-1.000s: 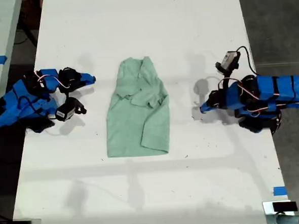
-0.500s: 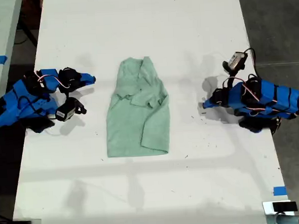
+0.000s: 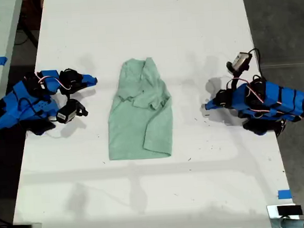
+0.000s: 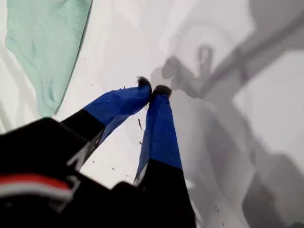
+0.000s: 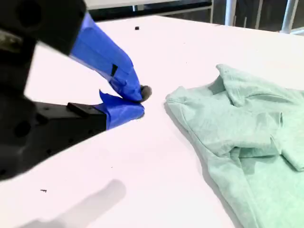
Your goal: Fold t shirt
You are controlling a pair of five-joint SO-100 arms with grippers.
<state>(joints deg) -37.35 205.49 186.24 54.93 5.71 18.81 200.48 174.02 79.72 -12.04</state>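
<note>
Exterior view: t shirt (image 3: 140, 111) partly folded, untouched.

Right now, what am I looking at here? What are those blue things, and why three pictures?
The blue things are two small robot arms on a white table. One picture looks down from overhead; the other two come from cameras riding on each arm's pincer. My first gripper is on the exterior view's right; my second gripper is on its left. Both are closed and hold nothing. Between them lies a partly folded mint-green t shirt, touched by neither.
</note>
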